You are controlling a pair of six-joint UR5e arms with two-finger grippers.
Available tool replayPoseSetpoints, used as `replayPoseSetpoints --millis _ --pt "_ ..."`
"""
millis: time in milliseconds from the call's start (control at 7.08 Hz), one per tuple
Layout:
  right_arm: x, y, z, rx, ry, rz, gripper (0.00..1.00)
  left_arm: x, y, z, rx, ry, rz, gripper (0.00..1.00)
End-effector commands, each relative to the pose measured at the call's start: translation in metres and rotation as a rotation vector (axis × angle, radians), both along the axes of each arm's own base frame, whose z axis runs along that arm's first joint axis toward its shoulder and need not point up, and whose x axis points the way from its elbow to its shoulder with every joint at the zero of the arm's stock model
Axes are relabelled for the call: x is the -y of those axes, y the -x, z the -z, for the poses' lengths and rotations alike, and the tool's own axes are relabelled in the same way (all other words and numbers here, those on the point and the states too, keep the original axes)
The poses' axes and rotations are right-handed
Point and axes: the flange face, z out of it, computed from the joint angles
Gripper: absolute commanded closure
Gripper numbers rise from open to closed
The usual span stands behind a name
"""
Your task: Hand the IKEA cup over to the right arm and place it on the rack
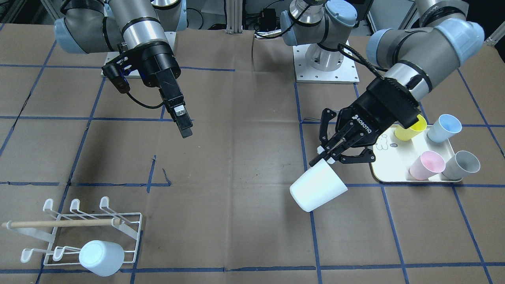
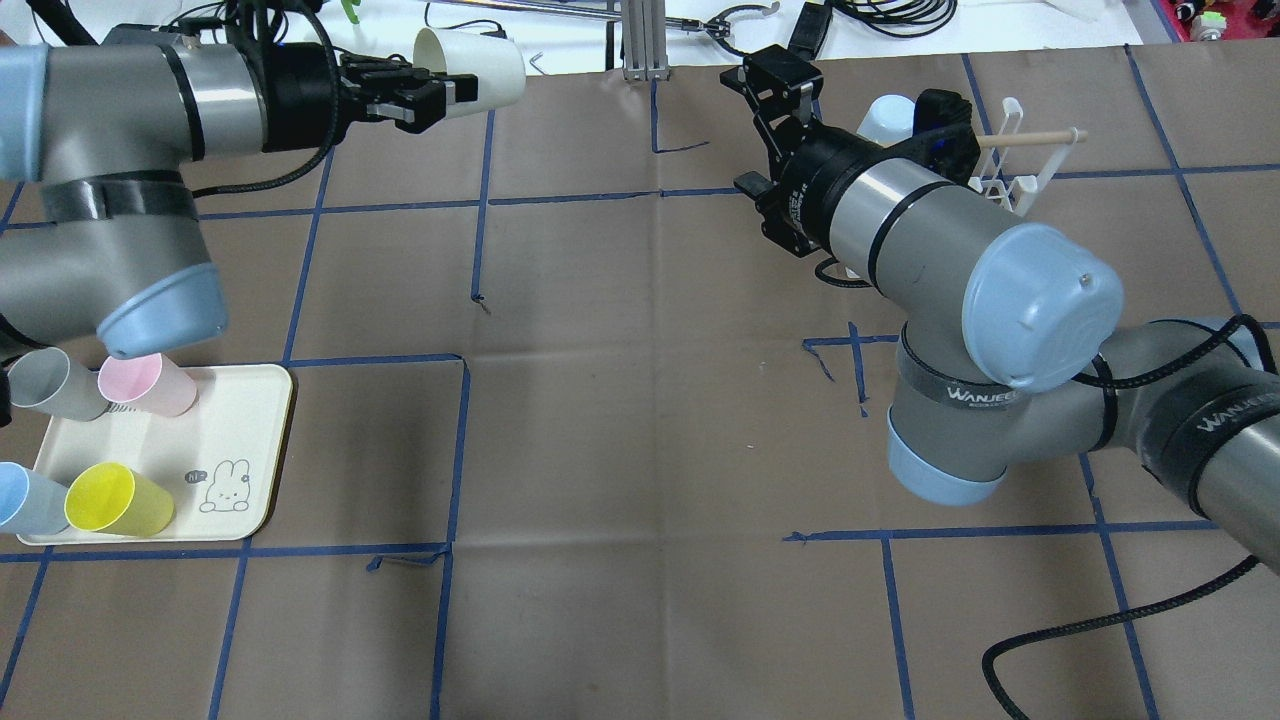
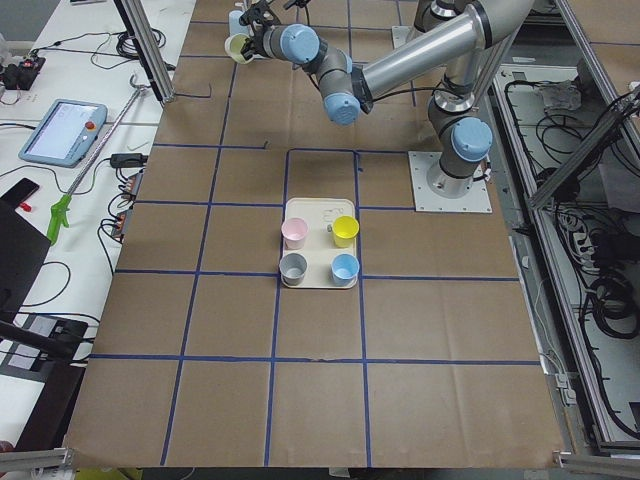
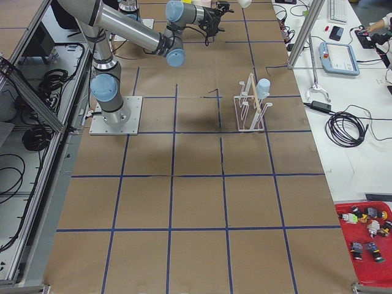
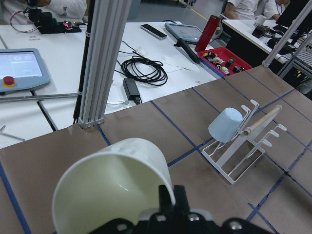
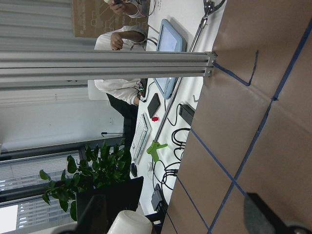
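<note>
A white IKEA cup hangs tilted above the table with my left gripper shut on its rim. The left wrist view shows the cup mouth-on, one finger inside the rim. Overhead, that cup is at the far edge, left of centre. My right gripper hovers open and empty, well apart from the cup; its wrist view shows both fingers spread wide and the cup's base low down. The white wire rack with its wooden dowel stands on my right side.
A pale blue cup sits upturned on one rack prong. A cream bunny-print tray under my left arm holds yellow, blue, pink and grey cups. An aluminium post stands at the far edge.
</note>
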Motion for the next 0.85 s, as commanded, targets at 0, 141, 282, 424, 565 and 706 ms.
replayPoseSetpoints --millis 0,141,282,424,565,706 --pt "0.004 -0.001 0.009 0.009 -0.025 -0.004 0.00 -0.015 0.013 0.031 -0.068 0.101 0.086 0.96" --pt "0.007 -0.002 0.015 0.054 -0.063 0.019 0.00 -0.016 0.018 0.034 -0.112 0.122 0.130 0.94" --pt "0.011 -0.003 0.022 0.121 -0.115 0.053 0.00 -0.020 0.025 0.034 -0.145 0.128 0.169 0.94" --pt "0.015 -0.004 0.030 0.141 -0.144 0.065 0.00 -0.025 0.036 0.038 -0.147 0.125 0.190 0.94" --pt "0.018 -0.005 0.037 0.140 -0.156 0.065 0.00 -0.032 0.046 0.042 -0.145 0.137 0.208 0.93" --pt "0.020 -0.006 0.035 0.138 -0.151 0.065 0.00 -0.036 0.050 0.050 -0.144 0.140 0.214 0.93"
